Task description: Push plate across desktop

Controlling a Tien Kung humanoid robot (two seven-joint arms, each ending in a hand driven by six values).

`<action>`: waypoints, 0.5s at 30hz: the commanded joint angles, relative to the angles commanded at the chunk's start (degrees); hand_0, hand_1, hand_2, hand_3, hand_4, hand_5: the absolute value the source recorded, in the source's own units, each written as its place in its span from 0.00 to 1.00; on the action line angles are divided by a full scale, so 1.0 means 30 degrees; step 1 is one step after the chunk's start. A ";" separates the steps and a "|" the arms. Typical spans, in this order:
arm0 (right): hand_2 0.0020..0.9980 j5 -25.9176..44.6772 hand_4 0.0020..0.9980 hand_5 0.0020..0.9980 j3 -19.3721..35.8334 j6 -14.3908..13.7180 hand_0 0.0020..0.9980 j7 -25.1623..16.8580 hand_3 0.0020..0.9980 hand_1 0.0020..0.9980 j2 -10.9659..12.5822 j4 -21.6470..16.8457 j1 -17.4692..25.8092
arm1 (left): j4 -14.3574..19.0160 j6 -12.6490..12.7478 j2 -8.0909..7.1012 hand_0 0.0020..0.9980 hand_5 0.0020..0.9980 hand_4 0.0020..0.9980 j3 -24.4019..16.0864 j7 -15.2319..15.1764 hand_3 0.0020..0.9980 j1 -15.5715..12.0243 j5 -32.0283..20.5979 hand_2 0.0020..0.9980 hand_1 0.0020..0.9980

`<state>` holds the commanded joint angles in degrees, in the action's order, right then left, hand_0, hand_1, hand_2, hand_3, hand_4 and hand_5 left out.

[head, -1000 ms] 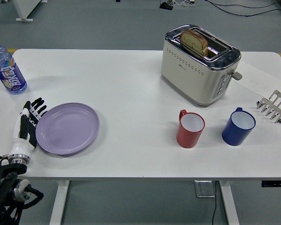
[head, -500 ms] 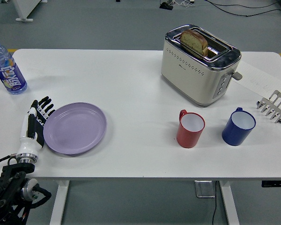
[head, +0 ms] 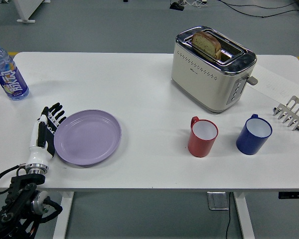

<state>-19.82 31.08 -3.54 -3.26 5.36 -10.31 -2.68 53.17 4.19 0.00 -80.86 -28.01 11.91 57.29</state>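
Against purple plate [head: 87, 137] left rim, left robot hand [head: 46, 132], fingers straight

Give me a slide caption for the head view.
Robot's left hand flat against round lilac plate on white table.

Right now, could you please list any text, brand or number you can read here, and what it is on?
Bottle: large white characters on its blue label, too blurred to read.
Toaster: no legible marking; the side controls are too small to tell.
Plate, red mug, blue mug, rack: no print visible.
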 joint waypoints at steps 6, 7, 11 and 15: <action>0.79 -0.0087 0.36 0.33 0.0068 -0.0004 0.69 0.0002 0.72 0.69 0.0027 0.0000 -0.0007 | 0.0119 0.0535 0.0000 0.80 1.00 0.53 0.0856 -0.0321 0.77 -0.0002 -0.0402 0.87 0.86; 0.79 -0.0116 0.36 0.33 0.0101 -0.0007 0.69 0.0006 0.72 0.69 0.0029 0.0000 -0.0006 | 0.0137 0.0594 0.0000 0.80 1.00 0.53 0.0995 -0.0352 0.77 -0.0020 -0.0450 0.87 0.86; 0.79 -0.0195 0.36 0.33 0.0188 -0.0012 0.69 0.0016 0.72 0.69 0.0038 0.0000 -0.0011 | 0.0220 0.0811 0.0000 0.80 1.00 0.52 0.1465 -0.0476 0.77 -0.0085 -0.0617 0.87 0.86; 0.79 -0.0229 0.36 0.33 0.0221 -0.0008 0.69 0.0021 0.72 0.69 0.0043 0.0000 -0.0012 | 0.0410 0.1165 0.0000 0.80 1.00 0.52 0.2005 -0.0668 0.77 -0.0107 -0.0859 0.87 0.86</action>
<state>-20.51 31.74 -3.57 -3.19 5.49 -10.31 -2.71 54.40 7.68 0.00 -74.84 -30.01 11.59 54.71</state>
